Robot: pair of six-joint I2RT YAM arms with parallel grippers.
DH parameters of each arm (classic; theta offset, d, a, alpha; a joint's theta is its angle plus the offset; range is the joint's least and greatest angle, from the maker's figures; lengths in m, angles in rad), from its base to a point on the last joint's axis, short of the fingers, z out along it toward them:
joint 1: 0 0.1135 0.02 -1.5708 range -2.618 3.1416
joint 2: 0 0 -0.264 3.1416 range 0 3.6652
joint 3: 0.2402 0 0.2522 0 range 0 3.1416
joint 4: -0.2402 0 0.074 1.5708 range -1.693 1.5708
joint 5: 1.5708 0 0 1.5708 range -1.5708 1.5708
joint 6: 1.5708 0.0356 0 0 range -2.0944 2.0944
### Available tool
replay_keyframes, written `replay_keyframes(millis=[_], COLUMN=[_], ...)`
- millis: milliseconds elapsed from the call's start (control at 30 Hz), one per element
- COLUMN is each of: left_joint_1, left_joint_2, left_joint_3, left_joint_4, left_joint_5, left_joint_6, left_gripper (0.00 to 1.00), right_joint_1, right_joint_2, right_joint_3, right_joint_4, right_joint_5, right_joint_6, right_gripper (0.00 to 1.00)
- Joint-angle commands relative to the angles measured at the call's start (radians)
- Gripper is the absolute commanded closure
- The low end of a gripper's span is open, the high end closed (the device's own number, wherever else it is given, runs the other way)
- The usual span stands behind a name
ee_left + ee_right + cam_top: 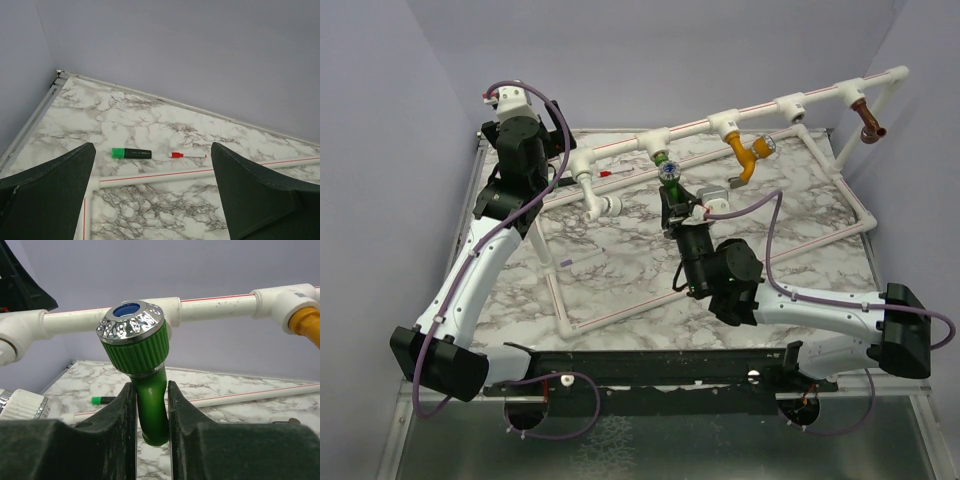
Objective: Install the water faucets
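while the right claw (151,395) is clamped on the spout of the green faucet (136,347), away from the white pipe (215,306), keep the squeeze firm and turn it square to the fitting; left claw (152,150) hangs wide apart, idle.

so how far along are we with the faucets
Done, it seems: white faucet, orange-yellow faucet and brown faucet hang from the pipe frame. In hand: the right fingers clamp the green faucet by its spout; whether it is seated is unclear. Left: the tee between orange-yellow and brown looks empty.
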Motion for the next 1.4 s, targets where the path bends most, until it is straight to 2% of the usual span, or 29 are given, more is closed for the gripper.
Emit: replay_keyframes(millis=[0, 300, 767, 1167, 1367], left_joint_1=[-0.054, -0.053, -0.053, -0.054, -0.053], left_joint_2=[0.008, 0.009, 0.011, 0.014, 0.017], left_joint_3=[-0.057, -0.057, -0.057, -0.057, -0.057], left_joint_4=[-0.234, -0.234, -0.234, -0.234, -0.234], left_joint_5=[0.123, 0.126, 0.128, 0.133, 0.132], left_joint_6=[0.022, 0.022, 0.023, 0.022, 0.023], left_gripper=[0.01, 0.01, 0.01, 0.01, 0.01], right_joint_1=[-0.004, -0.003, -0.003, -0.004, -0.004], right_joint_2=[-0.015, -0.078, -0.134, -0.128, -0.127], right_joint_3=[-0.014, -0.054, -0.084, -0.09, -0.094], right_joint_4=[0.125, 0.148, 0.183, 0.128, 0.084], right_joint_5=[0.02, 0.054, 0.07, 0.057, 0.004], right_joint_6=[0.237, 0.33, 0.339, 0.409, 0.42], right_gripper=[0.99, 1.0, 0.99, 1.0, 0.99])
